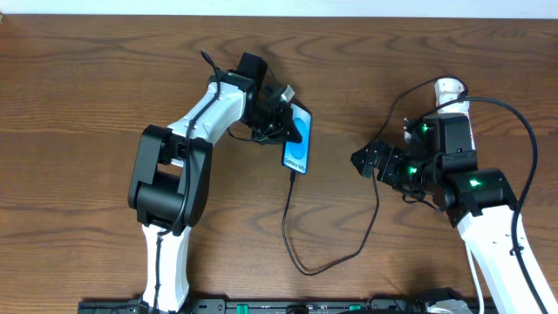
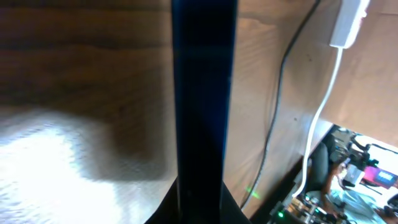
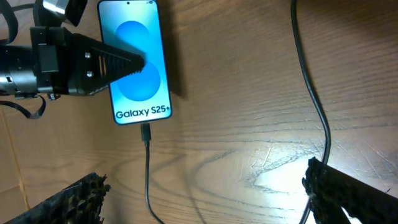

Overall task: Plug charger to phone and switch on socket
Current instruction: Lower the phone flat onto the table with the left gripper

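The phone (image 1: 297, 146) is held tilted above the table, its cyan screen reading "Galaxy S25+" in the right wrist view (image 3: 144, 93). My left gripper (image 1: 281, 112) is shut on the phone's upper part. In the left wrist view the phone is a dark bar (image 2: 204, 93) between the jaws (image 2: 203, 208). The charger's plug tip (image 3: 145, 132) sits in the phone's bottom port. Its black cable (image 1: 296, 253) loops toward the right arm. My right gripper (image 1: 364, 160) is open and empty, its fingers wide apart (image 3: 205, 202) over bare table. The socket (image 2: 349, 22) is mostly hidden under the right arm. A white adapter (image 1: 448, 87) shows at its far end.
The socket's white cord (image 2: 323, 106) runs down toward the table's front edge. A second stretch of black cable (image 3: 311, 93) passes close to my right finger. Dark wooden table (image 1: 87, 87) all around; equipment rail along the front edge (image 1: 288, 307).
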`<control>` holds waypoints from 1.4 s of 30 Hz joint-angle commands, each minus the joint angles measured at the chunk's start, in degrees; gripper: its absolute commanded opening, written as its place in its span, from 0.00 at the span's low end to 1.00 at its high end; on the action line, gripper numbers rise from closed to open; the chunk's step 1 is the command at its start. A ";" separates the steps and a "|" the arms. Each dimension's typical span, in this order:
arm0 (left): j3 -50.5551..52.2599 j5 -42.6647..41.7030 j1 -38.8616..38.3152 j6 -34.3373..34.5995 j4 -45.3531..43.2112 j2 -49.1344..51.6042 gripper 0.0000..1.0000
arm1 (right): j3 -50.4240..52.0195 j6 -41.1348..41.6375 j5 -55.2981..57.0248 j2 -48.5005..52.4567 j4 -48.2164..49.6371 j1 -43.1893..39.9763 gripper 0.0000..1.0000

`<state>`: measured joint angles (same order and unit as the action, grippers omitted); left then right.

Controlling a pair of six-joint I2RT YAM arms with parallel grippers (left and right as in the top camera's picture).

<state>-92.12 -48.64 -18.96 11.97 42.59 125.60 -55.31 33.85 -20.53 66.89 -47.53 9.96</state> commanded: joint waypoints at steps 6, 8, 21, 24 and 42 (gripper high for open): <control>0.24 2.89 0.11 3.89 -3.98 -0.07 0.07 | -0.13 -0.92 0.72 -0.24 0.42 -0.33 0.99; 0.90 2.89 0.02 4.72 -5.46 -0.07 0.07 | -0.13 -0.92 0.74 -0.24 0.42 -0.33 0.99; 3.41 3.82 -0.52 6.16 -8.46 0.33 0.07 | -0.13 -0.92 0.74 -0.22 0.44 -0.33 0.99; 3.67 5.99 -0.52 6.16 -8.22 0.35 0.08 | -0.11 -0.92 0.72 -0.24 0.42 -0.33 0.99; 6.82 9.31 -0.52 6.14 -8.22 0.44 0.41 | -0.11 -0.92 0.72 -0.24 0.31 -0.31 0.99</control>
<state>-85.69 -41.41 -19.35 18.22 34.20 125.58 -55.31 33.85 -20.51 66.89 -47.16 9.96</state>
